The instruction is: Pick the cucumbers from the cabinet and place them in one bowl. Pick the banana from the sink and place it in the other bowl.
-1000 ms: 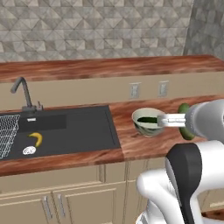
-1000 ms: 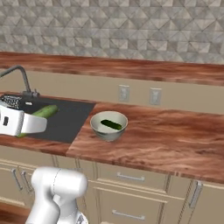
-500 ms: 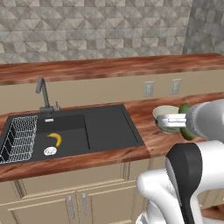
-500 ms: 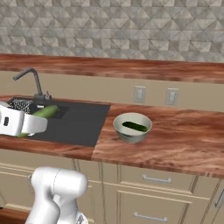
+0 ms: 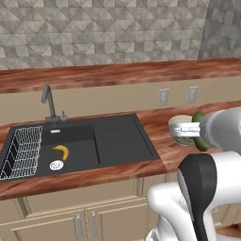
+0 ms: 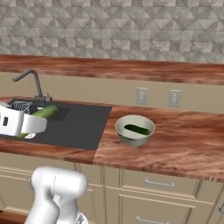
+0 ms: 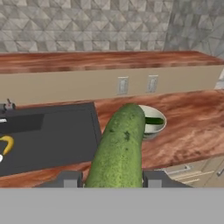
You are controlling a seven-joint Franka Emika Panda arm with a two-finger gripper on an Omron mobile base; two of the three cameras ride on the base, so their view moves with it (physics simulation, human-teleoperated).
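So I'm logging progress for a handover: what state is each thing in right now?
End effector: shut on a cucumber.
Held cucumber: off the counter, sticking forward from the fingers.
Second cucumber: lying in the bowl.
Bowl: upright on the counter.
Banana: lying in the sink.
Sink: faucet off.

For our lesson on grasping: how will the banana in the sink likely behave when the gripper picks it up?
The banana is small and curved, so probably light, and it may pivot between the fingers. It lies flat on the sink floor beside the drain, so it probably won't roll; its smooth skin could slip.
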